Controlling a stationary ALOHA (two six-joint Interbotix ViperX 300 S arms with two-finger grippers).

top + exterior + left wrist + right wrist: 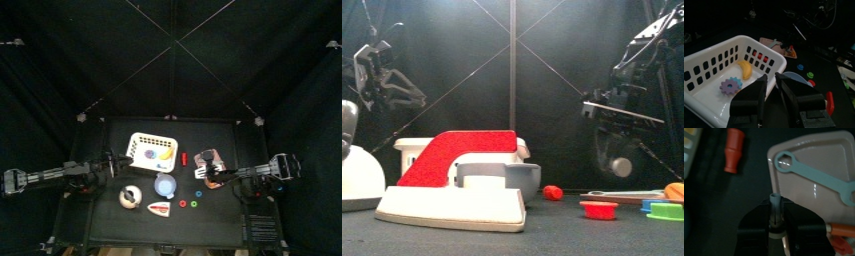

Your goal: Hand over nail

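Right claw (774,220): closed on a grey-blue toy nail (775,208), which stands up between the two jaws. Held above a pink tray (827,163). On that tray: a light blue spanner (814,174), lying flat; an orange piece at the tray's corner, too little of it seen to name.

Beside the tray on the desk (711,198): a red handle (733,149).

Left claw (772,82): jaws apart, nothing between them. Poised over the near rim of a white basket (714,67).

Basket contents: one yellow banana (745,69); one purple gear (729,86) and one blue gear, near the banana.

Top view: basket (150,148) at the desk's back, left of centre, tray (210,158) just to its right. Left arm (54,180) enters from the left, right arm (267,172) from the right.
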